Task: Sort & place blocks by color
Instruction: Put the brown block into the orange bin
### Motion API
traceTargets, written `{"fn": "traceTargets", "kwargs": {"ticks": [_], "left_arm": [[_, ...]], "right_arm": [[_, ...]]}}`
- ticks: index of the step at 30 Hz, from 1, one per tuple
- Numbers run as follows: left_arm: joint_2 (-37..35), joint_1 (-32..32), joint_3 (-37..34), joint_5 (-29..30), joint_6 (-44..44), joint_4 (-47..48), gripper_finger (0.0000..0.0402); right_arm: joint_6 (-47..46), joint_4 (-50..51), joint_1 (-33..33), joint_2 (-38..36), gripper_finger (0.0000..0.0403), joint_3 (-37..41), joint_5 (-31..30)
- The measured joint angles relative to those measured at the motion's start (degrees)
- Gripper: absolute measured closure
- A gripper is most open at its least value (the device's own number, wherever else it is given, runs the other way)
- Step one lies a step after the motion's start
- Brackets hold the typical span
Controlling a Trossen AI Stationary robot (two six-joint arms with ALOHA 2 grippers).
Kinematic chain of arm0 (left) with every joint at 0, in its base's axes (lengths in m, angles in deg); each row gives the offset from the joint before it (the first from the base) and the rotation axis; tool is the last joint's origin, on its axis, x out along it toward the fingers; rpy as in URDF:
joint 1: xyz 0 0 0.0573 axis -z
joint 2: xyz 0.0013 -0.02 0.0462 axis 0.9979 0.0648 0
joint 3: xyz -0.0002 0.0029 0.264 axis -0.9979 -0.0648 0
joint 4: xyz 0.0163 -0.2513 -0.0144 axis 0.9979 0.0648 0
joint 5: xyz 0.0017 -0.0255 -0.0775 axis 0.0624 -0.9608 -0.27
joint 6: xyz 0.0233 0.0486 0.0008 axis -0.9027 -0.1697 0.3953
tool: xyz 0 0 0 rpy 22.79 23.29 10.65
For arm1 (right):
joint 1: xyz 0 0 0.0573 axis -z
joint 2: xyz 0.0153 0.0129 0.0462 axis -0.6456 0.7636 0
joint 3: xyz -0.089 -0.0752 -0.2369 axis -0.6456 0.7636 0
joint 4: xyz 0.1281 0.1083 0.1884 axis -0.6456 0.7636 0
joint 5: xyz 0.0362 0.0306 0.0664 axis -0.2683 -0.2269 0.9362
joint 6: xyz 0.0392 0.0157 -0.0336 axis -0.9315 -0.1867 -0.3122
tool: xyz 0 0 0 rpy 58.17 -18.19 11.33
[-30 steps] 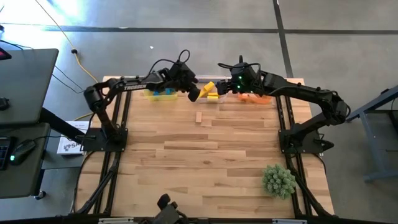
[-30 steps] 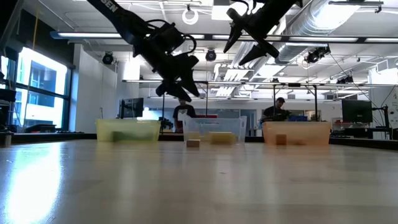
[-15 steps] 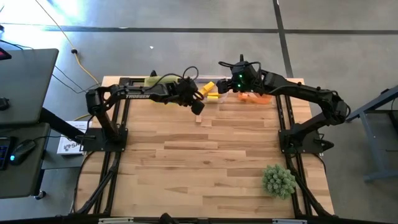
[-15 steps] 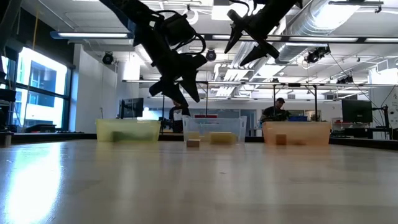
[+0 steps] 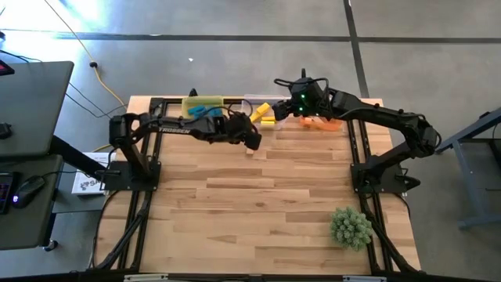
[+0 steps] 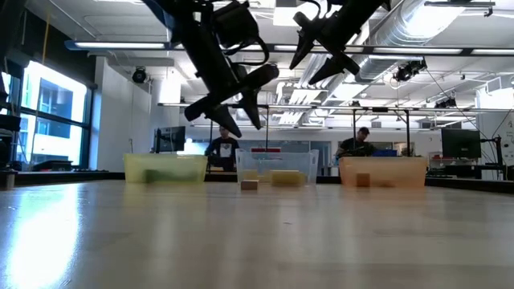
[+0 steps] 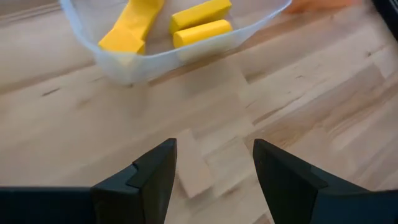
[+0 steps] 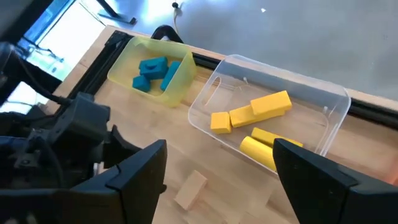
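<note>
Your left gripper (image 7: 214,171) hangs with its fingers about half open and nothing between them, directly above a plain wood block (image 7: 194,173) that lies on the table (image 5: 258,196) just in front of the clear bin (image 8: 336,102). From overhead that block is almost wholly hidden under the gripper's body; the left wrist view, the right wrist view and the low view show it properly.

Your right gripper (image 8: 217,171) is also partly open and empty, held high above the clear bin and waiting.

In the clear bin you can count four yellow blocks (image 8: 270,104); the right gripper's finger cuts off part of the nearest one. The yellow bin (image 8: 127,65), beside the clear bin and toward the left arm's side, holds blue blocks (image 8: 152,67), three or four, piled so you cannot count them surely. The orange bin (image 6: 384,171), on the clear bin's other side, shows one wood block (image 6: 363,180) through its wall; the rest of its contents cannot be made out.

All three bins sit in a row along the table's far edge. From the clear bin toward you the boards lie open, apart from the plain wood block and, near the right front corner, the green plant ball.
</note>
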Motion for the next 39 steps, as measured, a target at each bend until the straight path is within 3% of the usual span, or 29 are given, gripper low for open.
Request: {"fn": "traceTargets", "kwargs": {"ticks": [5,15,39], "left_arm": [[0.30,2.12,-0.02,4.85,5.34,2.12,0.0200],[3.54,4.63,0.00,7.48,14.24,2.35,0.0200],[14.00,5.62,-0.02,7.91,16.45,-4.28,0.0201]], "right_arm": [[4.14,-0.02,-0.04,0.00,0.0121,0.00,0.00],[7.48,0.00,-0.04,0.02,0.0121,0.00,0.27],[7.51,0.85,-0.13,1.36,0.0121,0.09,3.21]]}}
